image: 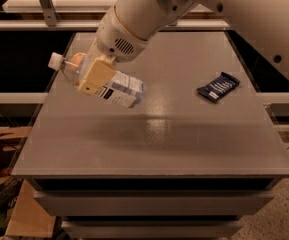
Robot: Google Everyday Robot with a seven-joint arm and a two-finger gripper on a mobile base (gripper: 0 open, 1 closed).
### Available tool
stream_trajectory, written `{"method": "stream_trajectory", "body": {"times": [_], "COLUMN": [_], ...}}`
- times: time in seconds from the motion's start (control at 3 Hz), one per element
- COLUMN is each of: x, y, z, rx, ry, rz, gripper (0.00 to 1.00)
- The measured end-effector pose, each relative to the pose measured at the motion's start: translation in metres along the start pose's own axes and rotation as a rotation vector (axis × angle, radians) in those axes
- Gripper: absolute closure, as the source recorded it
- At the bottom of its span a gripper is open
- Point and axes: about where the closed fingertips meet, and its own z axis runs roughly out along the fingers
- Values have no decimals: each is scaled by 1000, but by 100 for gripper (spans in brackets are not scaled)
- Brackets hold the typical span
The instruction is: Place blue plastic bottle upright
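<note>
The blue plastic bottle point(115, 88) is clear and pale bluish, with a white cap at its upper left end and a white-blue label. It hangs in the air above the left part of the grey table point(154, 134), tilted, cap end higher and pointing left. My gripper point(95, 74) is shut on the bottle near its neck, with a yellowish finger pad point(98, 75) across the front of it. The white arm comes down from the upper right. An orange shape shows just behind the bottle's neck, mostly hidden.
A flat dark-blue snack wrapper point(218, 87) lies on the right side of the table. Metal rails and a frame run behind the table. Drawers sit under the front edge, and cardboard lies on the floor at the lower left.
</note>
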Motion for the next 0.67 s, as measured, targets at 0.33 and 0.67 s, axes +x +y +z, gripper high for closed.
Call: {"method": "stream_trajectory", "body": {"times": [0.33,0.67], "x": [-1,2], "y": [2,-2], "z": [4,6], "rx": [1,33], "ry": [-21,-98], "rz": [-2,-11], "gripper": [100,100]}}
